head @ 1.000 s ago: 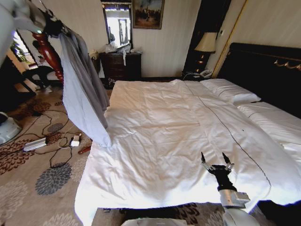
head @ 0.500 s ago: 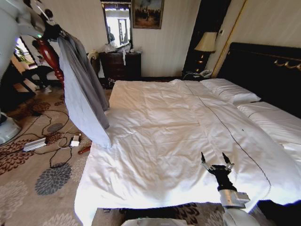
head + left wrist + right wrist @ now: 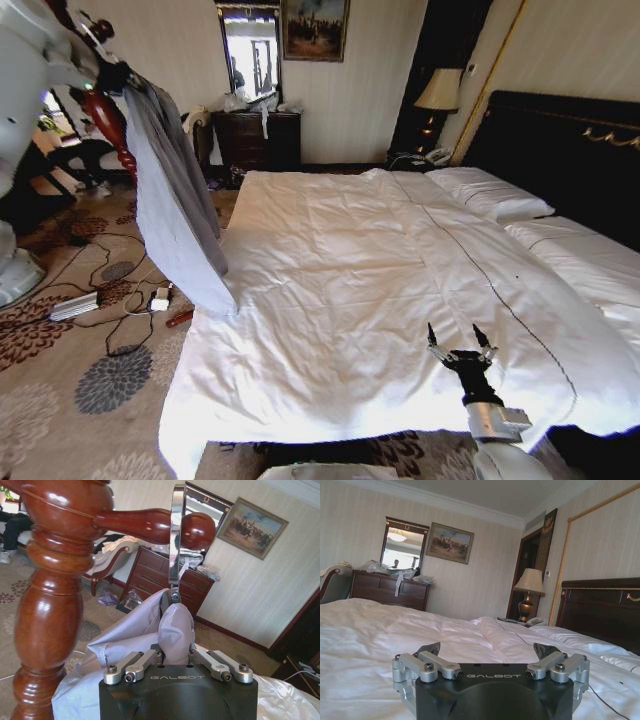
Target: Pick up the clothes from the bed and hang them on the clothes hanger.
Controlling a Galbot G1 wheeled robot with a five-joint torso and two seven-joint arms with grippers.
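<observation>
The clothes, a pale silver-grey jacket (image 3: pixel 175 200), hang left of the bed (image 3: pixel 350 270), their lower end still touching the duvet. My left gripper (image 3: pixel 112 76) is up beside a red-brown wooden coat stand (image 3: pixel 105 120) and is shut on the jacket's collar (image 3: pixel 172 625). The silver hook (image 3: pixel 176 535) of the clothes hanger rises from the collar and crosses a peg (image 3: pixel 145 524) of the stand; I cannot tell whether it rests on it. The jacket covers the hanger's body. My right gripper (image 3: pixel 458 345) stands open and empty over the bed's near edge (image 3: pixel 490 652).
Cables, a power strip (image 3: pixel 75 305) and small items lie on the patterned carpet left of the bed. A dark dresser (image 3: pixel 258 138) stands at the far wall, a lamp (image 3: pixel 435 95) by the black headboard (image 3: pixel 570 150). A person sits behind the stand.
My left arm has carried the hanging jacket slightly left, closer to the wooden stand, and its hem has swung a little. The right arm has not moved.
</observation>
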